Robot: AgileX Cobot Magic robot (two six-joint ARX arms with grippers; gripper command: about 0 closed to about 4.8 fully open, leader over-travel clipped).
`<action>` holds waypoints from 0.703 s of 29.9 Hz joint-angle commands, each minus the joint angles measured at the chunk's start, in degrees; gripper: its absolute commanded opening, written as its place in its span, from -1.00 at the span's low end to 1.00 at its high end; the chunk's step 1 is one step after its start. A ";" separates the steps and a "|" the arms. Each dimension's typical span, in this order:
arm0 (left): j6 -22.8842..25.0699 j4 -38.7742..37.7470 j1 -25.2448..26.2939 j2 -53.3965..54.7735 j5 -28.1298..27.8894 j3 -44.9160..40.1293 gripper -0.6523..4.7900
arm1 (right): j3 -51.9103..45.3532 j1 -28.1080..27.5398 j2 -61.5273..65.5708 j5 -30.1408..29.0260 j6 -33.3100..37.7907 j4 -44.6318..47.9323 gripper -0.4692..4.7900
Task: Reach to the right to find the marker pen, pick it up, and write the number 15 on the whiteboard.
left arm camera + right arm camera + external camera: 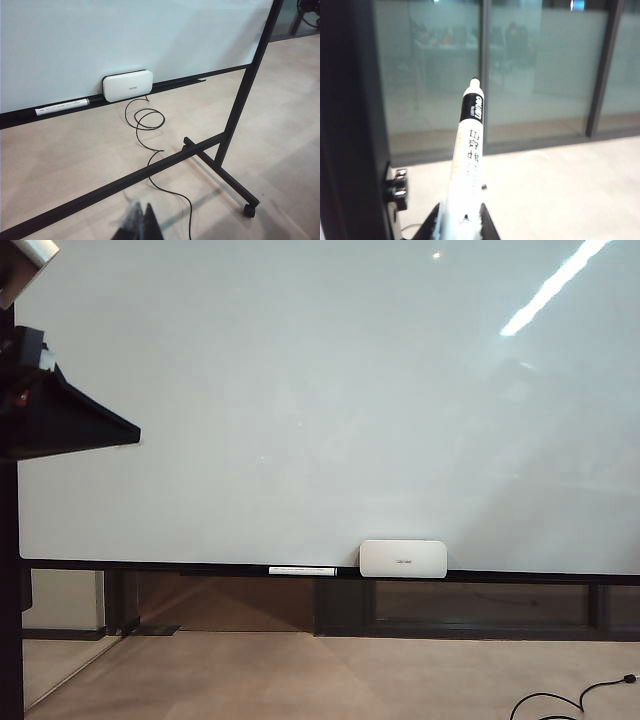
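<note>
Up close, your right gripper (461, 225) has its jaws closed on the marker pen (468, 155), which stands up from between them with its pale tip toward the glass wall, while its fingertips are cut off at the frame edge. Your left gripper (139, 225) shows only as a dark blurred tip, its jaws shut on nothing. Farther out, the whiteboard (320, 400) bears no strokes, and its ledge (200, 568) holds a long white pen (302, 569) beside the eraser block (403, 558).
</note>
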 commanded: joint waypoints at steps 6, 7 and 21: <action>-0.61 -1.79 -0.13 -0.17 4.26 5.75 -0.78 | 0.24 -0.11 -13.00 3.21 -2.21 -12.92 -0.83; -0.59 -1.84 -0.13 -0.22 4.96 6.47 -0.78 | 0.24 -0.11 -15.32 5.38 -3.34 -15.82 -0.83; -1.53 -10.47 -0.76 -10.19 2.64 11.80 -0.78 | 0.24 -0.46 -32.63 6.69 -2.45 -38.77 -0.83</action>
